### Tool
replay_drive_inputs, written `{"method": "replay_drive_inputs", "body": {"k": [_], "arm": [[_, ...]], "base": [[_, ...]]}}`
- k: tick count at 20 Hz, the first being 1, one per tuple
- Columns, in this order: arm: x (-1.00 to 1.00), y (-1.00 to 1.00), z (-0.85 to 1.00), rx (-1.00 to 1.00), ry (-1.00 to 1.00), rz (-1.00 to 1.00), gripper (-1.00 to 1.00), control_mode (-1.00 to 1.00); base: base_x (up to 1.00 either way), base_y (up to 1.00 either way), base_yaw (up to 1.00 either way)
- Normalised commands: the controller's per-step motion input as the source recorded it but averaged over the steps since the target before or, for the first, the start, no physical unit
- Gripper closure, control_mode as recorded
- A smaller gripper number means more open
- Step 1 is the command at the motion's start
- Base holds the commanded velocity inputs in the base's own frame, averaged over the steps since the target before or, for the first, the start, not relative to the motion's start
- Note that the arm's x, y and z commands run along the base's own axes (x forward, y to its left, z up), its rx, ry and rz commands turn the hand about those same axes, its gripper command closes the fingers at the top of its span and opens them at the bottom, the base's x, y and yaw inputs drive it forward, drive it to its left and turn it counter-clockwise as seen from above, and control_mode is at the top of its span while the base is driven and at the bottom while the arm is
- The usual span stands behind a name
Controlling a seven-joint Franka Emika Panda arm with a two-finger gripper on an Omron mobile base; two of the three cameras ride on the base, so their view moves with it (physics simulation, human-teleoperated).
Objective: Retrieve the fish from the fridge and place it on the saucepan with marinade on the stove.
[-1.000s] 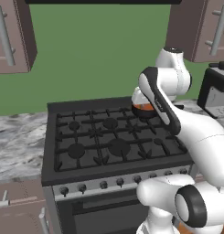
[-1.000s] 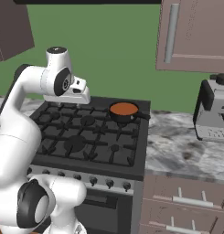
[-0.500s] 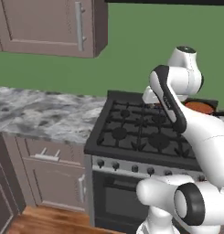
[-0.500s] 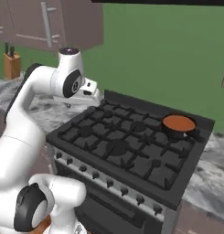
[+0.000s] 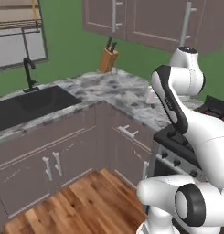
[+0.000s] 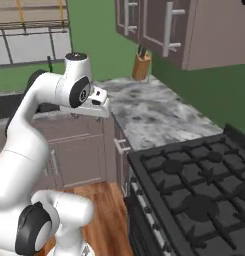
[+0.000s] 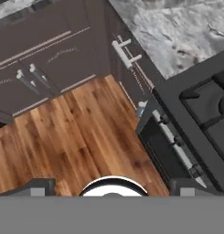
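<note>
The black stove [image 6: 194, 190] with its dark grates fills the lower right of the right base view. It also shows at the right edge of the left base view, stove [image 5: 216, 107], and on the right of the hand view, stove [image 7: 200, 105]. My gripper [image 6: 100, 106] hangs at counter height to the left of the stove, over the corner cabinets. In the hand view the gripper [image 7: 112, 186] looks down at the floor, its fingertips [image 7: 39, 185] far apart with nothing between them. The fish, the fridge and the saucepan with marinade are out of view.
A grey marble counter [image 6: 144, 112] runs from the stove round a corner to a dark sink [image 5: 31, 105] with a black faucet [image 5: 29, 73]. A knife block [image 5: 109, 59] stands at the back corner. Brown cabinets [image 7: 49, 59] line the wood floor [image 7: 63, 132].
The whole picture has swung as the base turned left: the stove has slid to the right edge, the saucepan has left the view, and the counter corner and sink have come in. The gripper stays open.
</note>
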Motion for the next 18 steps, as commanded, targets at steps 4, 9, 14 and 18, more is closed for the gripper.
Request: {"method": "replay_drive_inputs", "body": {"k": [4,9,14,18], "arm": [[0.00,0.00,0.00,0.00,0.00,0.00,-1.00,1.00],[0.00,0.00,0.00,0.00,0.00,0.00,-1.00,1.00],[0.00,0.00,0.00,0.00,0.00,0.00,-1.00,1.00],[0.00,0.00,0.00,0.00,0.00,0.00,-1.00,1.00]], "base": [[-0.09,0.00,1.00],[-0.09,0.00,1.00],[-0.07,0.00,1.00],[-0.03,0.00,1.00]]}}
